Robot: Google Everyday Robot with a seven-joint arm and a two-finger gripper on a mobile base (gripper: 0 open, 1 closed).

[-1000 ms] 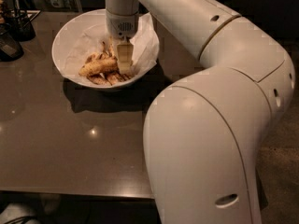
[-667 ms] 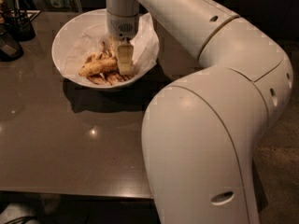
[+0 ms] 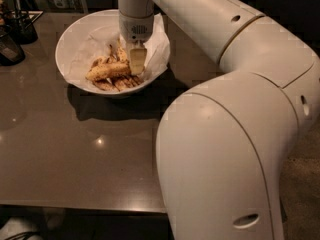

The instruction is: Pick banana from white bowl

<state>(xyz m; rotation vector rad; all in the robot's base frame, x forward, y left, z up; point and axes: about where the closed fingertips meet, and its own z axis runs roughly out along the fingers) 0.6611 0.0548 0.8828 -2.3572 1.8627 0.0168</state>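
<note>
The end effector (image 3: 136,60) hangs straight down inside the white bowl (image 3: 67,59), its tip low beside the right end of the banana (image 3: 107,71); whether it is spread, pressed together or already pinching the fruit I cannot tell. From the end effector the banana stretches away toward the left of the view, its long axis nearly level across the bowl, resting across the top of the other, darker bananas (image 3: 120,83). I judge that a sound grasp needs the end effector a little further left, closing across that axis.
</note>
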